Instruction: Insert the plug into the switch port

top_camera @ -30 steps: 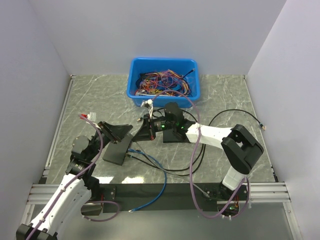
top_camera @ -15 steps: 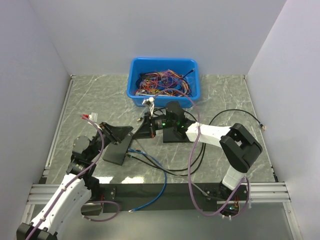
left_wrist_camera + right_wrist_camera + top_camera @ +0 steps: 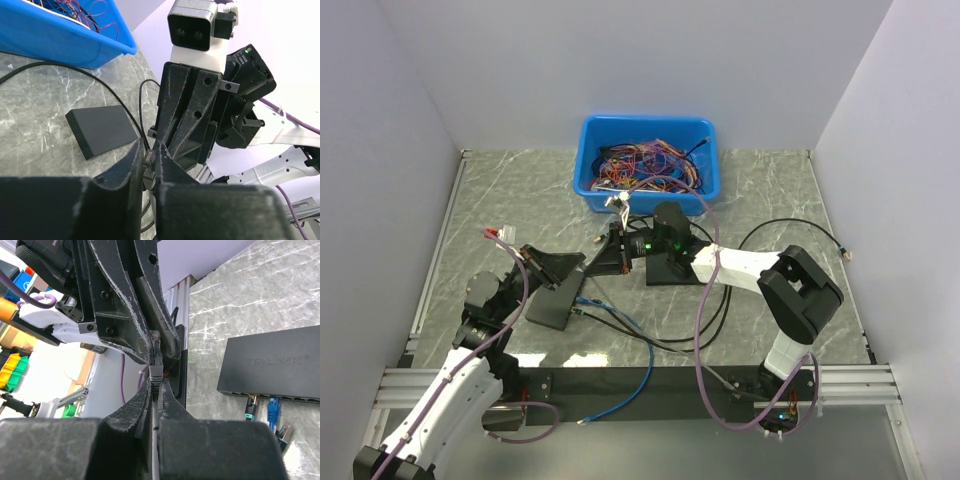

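Note:
In the right wrist view my right gripper (image 3: 156, 385) is shut on the grey boot of the plug (image 3: 156, 371), whose clear tip points up between my left arm's fingers (image 3: 125, 315). In the left wrist view the plug (image 3: 147, 167) sits pinched in my left gripper (image 3: 147, 157), with the right arm's fingers (image 3: 190, 110) just beyond it. From above, both grippers (image 3: 570, 265) (image 3: 597, 262) meet tip to tip over the table. The switch (image 3: 270, 365) (image 3: 548, 308) lies flat below them, and its port row (image 3: 270, 399) holds two other plugs.
A plain black slab (image 3: 102, 131) (image 3: 665, 272) lies under my right arm. A blue bin (image 3: 648, 160) of tangled wires stands at the back. Black cables and a blue one (image 3: 630, 340) loop over the table between switch and right arm base.
My left gripper's jaws have closed in onto the plug's tip. The right gripper has edged slightly up, still holding the plug.

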You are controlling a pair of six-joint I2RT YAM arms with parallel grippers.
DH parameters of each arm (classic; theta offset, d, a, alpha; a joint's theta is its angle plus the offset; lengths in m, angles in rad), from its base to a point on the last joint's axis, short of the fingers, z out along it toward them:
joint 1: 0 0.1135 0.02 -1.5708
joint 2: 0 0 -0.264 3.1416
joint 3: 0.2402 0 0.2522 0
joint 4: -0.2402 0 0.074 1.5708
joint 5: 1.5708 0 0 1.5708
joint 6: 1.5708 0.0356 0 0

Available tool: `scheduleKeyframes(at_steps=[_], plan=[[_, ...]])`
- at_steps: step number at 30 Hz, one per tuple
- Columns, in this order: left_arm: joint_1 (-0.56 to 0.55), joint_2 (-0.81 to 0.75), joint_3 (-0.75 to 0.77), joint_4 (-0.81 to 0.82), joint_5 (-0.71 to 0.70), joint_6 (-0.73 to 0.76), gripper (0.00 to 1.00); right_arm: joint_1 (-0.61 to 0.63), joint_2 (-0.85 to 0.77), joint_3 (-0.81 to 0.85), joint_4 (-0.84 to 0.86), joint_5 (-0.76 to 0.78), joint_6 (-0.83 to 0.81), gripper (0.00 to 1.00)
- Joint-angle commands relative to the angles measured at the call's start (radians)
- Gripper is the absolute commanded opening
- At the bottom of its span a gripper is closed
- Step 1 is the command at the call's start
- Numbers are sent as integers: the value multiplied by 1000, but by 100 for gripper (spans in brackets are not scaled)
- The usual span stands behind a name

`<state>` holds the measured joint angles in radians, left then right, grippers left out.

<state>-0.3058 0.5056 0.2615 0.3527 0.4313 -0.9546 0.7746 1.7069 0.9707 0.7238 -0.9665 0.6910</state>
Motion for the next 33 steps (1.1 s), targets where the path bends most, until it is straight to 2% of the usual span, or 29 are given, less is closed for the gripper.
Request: scheduleKeyframes(at_steps=[1,3,5,6,8,9,12,14,18,26,33], plan=[[-4,-10,10,29,23,14,8,-6,11,25,29,9,-18,0],[-4,-12,13,20,18,13,1,-8,-3,22,-16,31,-47,0],[-4,-12,19,6,11,8,1,-8,-36,31,-122,104,-85,7],[-3,-9,37,-42,-12,4,0,-8,-50,37,-162,133,-129,21],[-4,5,77,-133,-57,-3,1,-8,-93,68,-292,234,-197,36],[-4,29,131,-244,-80,-3,1,-6,-107,77,-326,270,-217,43],[-3,82,205,-346,-111,4,1,6,-177,108,-470,437,-294,40],[-4,94,220,-350,-100,-16,0,26,-228,129,-564,588,-358,40],[-4,108,222,-345,-97,-49,1,92,-250,193,-710,791,-450,41],[-4,103,231,-350,-98,-55,1,210,-210,247,-771,879,-493,41],[-4,85,219,-347,-105,-50,0,253,-182,263,-776,896,-498,41]])
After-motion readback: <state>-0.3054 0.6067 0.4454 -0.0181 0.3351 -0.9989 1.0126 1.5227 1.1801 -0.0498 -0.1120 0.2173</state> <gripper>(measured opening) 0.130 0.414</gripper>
